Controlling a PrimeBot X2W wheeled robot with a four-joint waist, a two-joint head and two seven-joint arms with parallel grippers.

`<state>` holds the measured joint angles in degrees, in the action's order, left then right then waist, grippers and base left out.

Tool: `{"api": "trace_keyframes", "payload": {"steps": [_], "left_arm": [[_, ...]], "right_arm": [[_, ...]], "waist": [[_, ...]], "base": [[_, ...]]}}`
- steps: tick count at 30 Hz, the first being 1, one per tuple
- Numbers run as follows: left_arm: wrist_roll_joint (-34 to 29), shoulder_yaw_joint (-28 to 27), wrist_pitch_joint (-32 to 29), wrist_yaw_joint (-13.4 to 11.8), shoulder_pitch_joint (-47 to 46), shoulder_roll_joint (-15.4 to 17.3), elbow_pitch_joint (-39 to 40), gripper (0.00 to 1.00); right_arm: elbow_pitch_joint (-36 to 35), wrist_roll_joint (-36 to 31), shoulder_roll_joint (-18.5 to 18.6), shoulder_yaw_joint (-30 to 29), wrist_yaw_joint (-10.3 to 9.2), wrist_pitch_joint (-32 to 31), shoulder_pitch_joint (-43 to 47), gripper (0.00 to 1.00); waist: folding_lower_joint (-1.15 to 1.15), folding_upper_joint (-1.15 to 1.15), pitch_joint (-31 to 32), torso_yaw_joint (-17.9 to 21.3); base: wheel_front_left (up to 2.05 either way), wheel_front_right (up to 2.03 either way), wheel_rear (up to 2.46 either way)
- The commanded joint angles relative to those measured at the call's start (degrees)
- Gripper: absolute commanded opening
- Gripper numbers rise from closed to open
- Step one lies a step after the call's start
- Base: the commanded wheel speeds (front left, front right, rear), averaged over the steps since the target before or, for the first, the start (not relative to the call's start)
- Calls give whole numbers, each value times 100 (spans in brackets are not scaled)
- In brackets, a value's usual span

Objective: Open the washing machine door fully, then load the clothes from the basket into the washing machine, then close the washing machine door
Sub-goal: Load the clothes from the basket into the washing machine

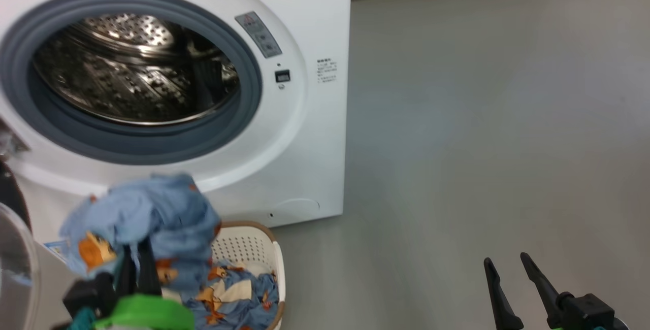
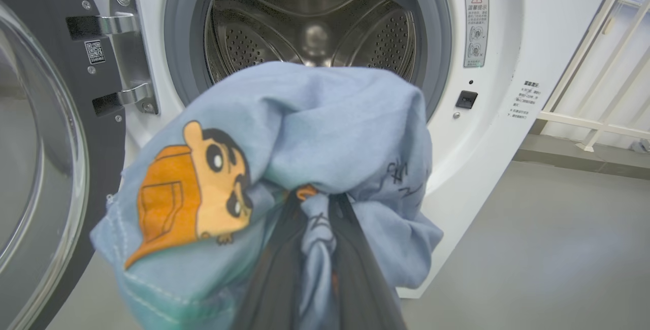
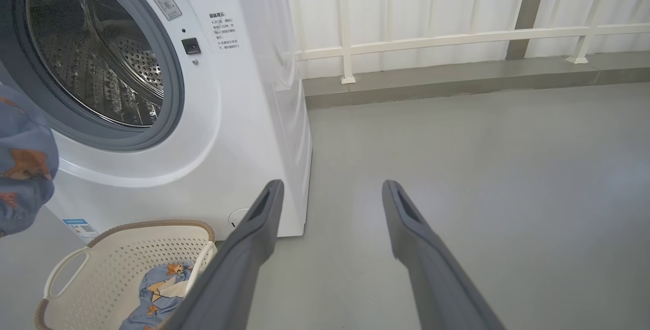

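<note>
Your left claw (image 2: 319,208) is pinching a soft, light bunch of the clothes (image 2: 315,117) just before the open washing machine (image 2: 487,132), right claw (image 3: 330,188) spread idle; it will likely droop and snag, so take the piece in the basket (image 3: 127,249) at a thick fold.

Cloth (image 2: 315,127) hides the left gripper's (image 2: 316,218) fingertips and is blurred in the head view. The door (image 2: 45,157) is cut by the left edge. Label (image 2: 476,28) print is unreadable.
</note>
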<state>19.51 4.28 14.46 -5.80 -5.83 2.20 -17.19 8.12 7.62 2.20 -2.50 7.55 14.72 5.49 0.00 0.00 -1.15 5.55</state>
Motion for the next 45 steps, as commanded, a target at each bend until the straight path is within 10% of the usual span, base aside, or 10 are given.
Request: {"api": "trace_keyframes", "payload": {"steps": [1, 19, 45], "left_arm": [[-64, -226, 53, 28, -411, 134, 88, 0], [-576, -749, 53, 219, -3458, 996, -1561, 0], [-1165, -1244, 54, 427, -5568, 2159, -2595, 0]], "right_arm": [[-154, 53, 67, 176, -6, 28, -307, 100], [-236, 302, 67, 546, -6, 28, -1119, 100], [-443, 319, 67, 882, -6, 28, -1168, 100]], "waist": [[0, 0, -378, 193], [0, 0, -1741, 915], [0, 0, -3023, 1651]], "base": [[0, 0, 0], [0, 0, 0], [0, 0, 0]]}}
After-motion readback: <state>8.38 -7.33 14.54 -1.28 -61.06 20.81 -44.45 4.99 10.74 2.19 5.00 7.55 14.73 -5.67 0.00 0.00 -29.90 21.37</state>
